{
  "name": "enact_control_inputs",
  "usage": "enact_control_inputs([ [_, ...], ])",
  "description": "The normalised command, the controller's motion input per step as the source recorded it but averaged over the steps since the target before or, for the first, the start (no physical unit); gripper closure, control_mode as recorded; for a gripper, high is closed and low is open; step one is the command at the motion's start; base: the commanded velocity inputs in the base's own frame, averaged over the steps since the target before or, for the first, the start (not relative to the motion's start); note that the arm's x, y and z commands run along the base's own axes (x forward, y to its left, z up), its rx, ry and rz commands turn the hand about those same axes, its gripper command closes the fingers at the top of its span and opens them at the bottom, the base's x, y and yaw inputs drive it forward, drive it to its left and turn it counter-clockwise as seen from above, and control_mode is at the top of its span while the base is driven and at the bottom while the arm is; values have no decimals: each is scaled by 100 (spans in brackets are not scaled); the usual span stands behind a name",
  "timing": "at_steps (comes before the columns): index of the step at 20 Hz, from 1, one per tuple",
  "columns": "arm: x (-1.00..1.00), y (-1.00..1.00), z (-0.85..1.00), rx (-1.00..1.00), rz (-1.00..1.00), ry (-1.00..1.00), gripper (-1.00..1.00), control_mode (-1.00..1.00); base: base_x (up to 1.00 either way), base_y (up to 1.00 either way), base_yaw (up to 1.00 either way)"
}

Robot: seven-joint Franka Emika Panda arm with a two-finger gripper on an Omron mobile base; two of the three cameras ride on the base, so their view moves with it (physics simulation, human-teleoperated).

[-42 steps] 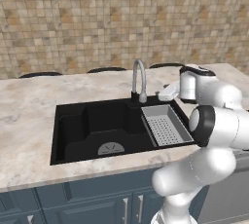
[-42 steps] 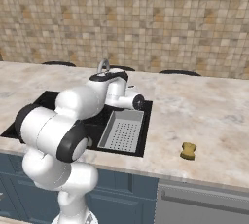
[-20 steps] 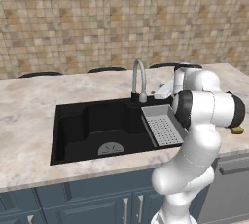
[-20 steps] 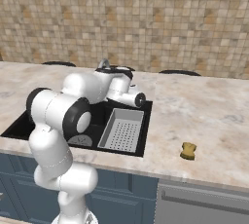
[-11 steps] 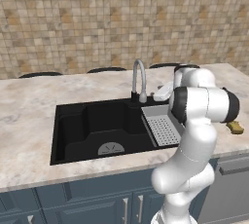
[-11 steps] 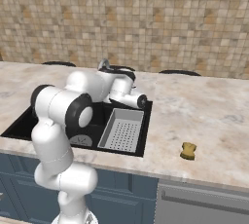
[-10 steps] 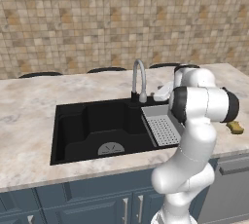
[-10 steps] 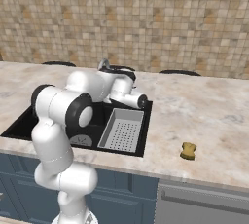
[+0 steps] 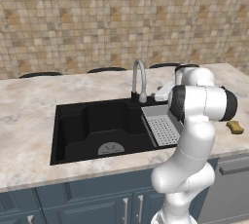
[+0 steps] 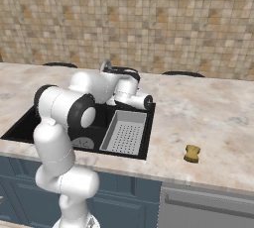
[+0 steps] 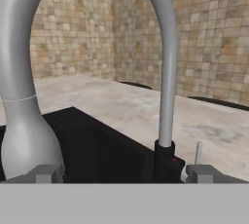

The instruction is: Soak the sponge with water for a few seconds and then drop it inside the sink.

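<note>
Currently I count one sponge point(image 10: 191, 153), lying on the counter point(image 10: 208, 118) at the lower right of the right base view, well apart from the one black sink point(image 9: 97, 125). One grey strainer tray point(image 10: 125, 132) sits in the sink's right part. One curved silver faucet point(image 11: 165, 67) fills the hand view, between my gripper point(image 11: 124, 173) fingertips, which stand wide and hold nothing.

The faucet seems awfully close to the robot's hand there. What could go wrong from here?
The open gripper sits right at the faucet, so its fingers might knock the spout or handle rather than turn it cleanly. No water is running yet. The sponge lies far off on the counter, untouched, so soaking may be delayed.
</note>
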Motion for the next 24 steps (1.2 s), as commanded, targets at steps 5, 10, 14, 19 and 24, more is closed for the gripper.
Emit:
enact_control_inputs([
  [5, 5, 3, -5, 0, 1, 2, -100, -100, 0, 0, 0],
  [10, 17, 13, -21, 0, 0, 0, -100, -100, 0, 0, 0],
  [14, 19, 18, -18, 0, 0, 0, -100, -100, 0, 0, 0],
  [19, 20, 7, -3, 0, 0, 0, -100, -100, 0, 0, 0],
  [24, 17, 0, 0, 0, 0, 0, -100, -100, 0, 0, 0],
])
